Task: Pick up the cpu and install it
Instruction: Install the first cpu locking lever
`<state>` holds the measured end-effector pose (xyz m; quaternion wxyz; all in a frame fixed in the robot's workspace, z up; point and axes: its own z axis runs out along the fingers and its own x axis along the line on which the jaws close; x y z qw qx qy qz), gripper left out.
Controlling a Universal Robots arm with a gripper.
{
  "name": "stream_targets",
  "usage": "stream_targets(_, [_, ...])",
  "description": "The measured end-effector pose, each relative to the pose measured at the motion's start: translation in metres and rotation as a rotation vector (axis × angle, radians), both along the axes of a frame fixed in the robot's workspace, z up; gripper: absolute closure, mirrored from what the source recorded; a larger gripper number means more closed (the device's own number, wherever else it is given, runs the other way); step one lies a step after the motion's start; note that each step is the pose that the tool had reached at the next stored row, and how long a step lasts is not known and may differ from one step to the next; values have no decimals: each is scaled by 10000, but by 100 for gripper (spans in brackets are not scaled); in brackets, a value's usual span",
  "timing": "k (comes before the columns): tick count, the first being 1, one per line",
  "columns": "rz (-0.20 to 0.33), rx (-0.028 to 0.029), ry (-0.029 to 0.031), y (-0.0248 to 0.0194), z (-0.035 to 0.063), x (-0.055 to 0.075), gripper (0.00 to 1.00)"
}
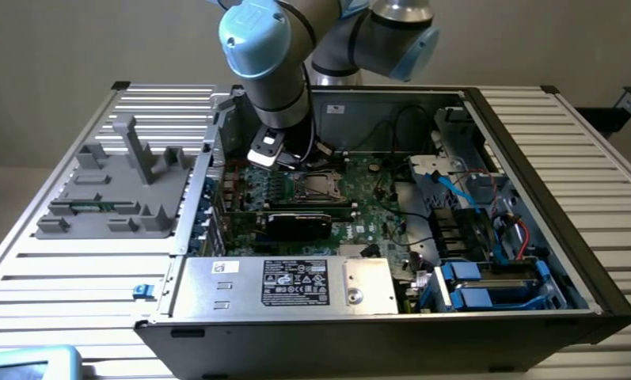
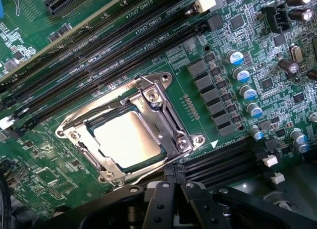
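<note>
I am looking down at a slatted metal table [image 1: 590, 158] carrying an open PC case [image 1: 400, 340], which is lying on its side with its inside facing up. The arm [image 1: 267, 55] is reaching down into the case from the far side. On the table at the exterior view's left, a grey parts fixture [image 1: 115, 190] is sitting just beside the case wall.

Inside the case, the silver power supply [image 1: 283, 285] is lying along the near wall, with blue drive caddies [image 1: 473, 289] towards the exterior view's right. The green motherboard [image 2: 237, 55] is covering the floor of the case. A black graphics card [image 1: 299, 223] is standing in it between the power supply and the socket. I am seeing long black memory slots [image 2: 99, 55] running past the socket.

The gripper [image 2: 173, 172] is hanging just above the board at the edge of the CPU socket frame [image 2: 153, 97]. In the exterior view, the gripper [image 1: 294, 162] is sitting right over that spot. Its fingers are showing drawn narrowly together, with nothing between them.

The cpu [image 2: 126, 137] is lying flat inside the socket, its shiny silver top facing up through the window of the metal frame, which is lying around its edges. A row of blue-topped capacitors [image 2: 242, 73] is standing near the socket, and a small white triangle mark [image 2: 214, 144] is sitting at one corner of the frame.
</note>
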<state>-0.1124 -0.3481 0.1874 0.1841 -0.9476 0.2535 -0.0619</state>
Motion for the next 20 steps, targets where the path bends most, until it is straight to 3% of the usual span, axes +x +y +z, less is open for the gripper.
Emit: stream_targets(20, [-1, 2, -1, 0, -3, 68, 89])
